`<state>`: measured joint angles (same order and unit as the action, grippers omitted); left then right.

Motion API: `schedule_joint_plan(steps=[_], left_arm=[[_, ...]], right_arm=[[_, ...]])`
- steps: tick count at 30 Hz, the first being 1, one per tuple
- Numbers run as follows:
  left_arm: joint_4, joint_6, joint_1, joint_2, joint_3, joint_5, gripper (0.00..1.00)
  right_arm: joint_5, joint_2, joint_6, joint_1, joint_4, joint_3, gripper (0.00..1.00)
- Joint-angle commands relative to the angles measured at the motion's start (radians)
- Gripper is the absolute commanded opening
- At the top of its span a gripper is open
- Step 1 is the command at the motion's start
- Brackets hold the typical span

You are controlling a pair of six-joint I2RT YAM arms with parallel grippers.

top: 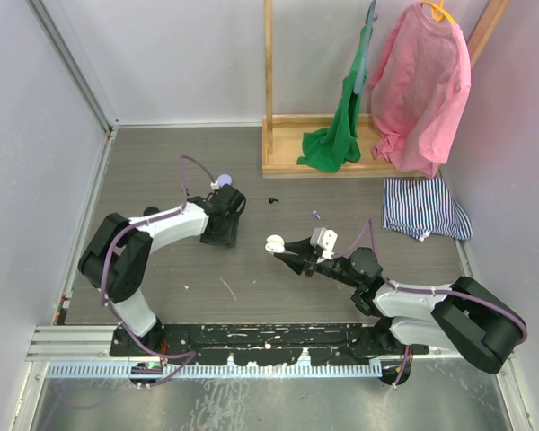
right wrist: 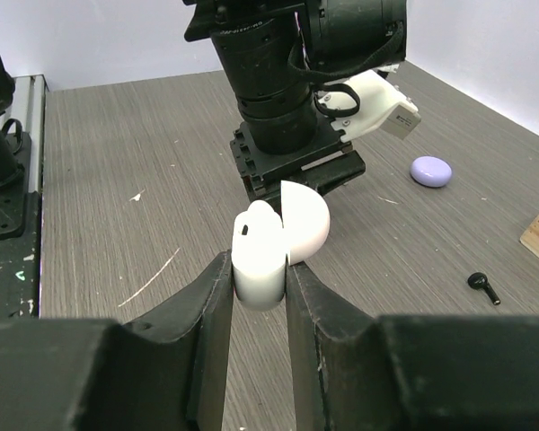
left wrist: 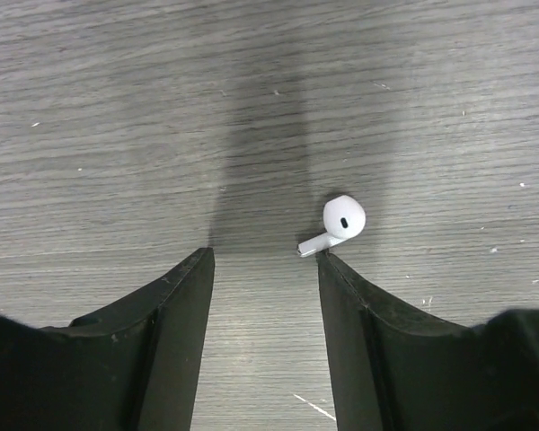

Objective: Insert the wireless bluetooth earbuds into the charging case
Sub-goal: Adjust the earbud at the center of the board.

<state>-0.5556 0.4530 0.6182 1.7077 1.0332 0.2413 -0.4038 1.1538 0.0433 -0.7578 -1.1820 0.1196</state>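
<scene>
My right gripper is shut on the white charging case, held off the table with its lid flipped open. One white earbud sits in the case. In the top view the case is at the tip of the right gripper. A second white earbud lies on the table just beyond my left gripper. That gripper is open with only table between its fingers, and the earbud's stem touches the right fingertip. The left gripper points down at the table.
A lilac round case lies behind the left arm. A black earbud and a small lilac earbud lie mid-table. A striped cloth lies at the right, and a wooden rack with green and pink garments stands at the back.
</scene>
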Motion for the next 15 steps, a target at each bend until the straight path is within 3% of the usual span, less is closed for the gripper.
schedule_joint_plan(steps=[1, 15], left_arm=[[-0.012, -0.014, -0.012, -0.058, 0.006, 0.011, 0.51], [-0.04, -0.045, 0.014, -0.021, 0.112, -0.051, 0.48]], right_arm=[[0.006, -0.02, 0.008, -0.008, -0.052, 0.029, 0.02], [0.007, -0.023, 0.008, -0.008, -0.045, 0.031, 0.02]])
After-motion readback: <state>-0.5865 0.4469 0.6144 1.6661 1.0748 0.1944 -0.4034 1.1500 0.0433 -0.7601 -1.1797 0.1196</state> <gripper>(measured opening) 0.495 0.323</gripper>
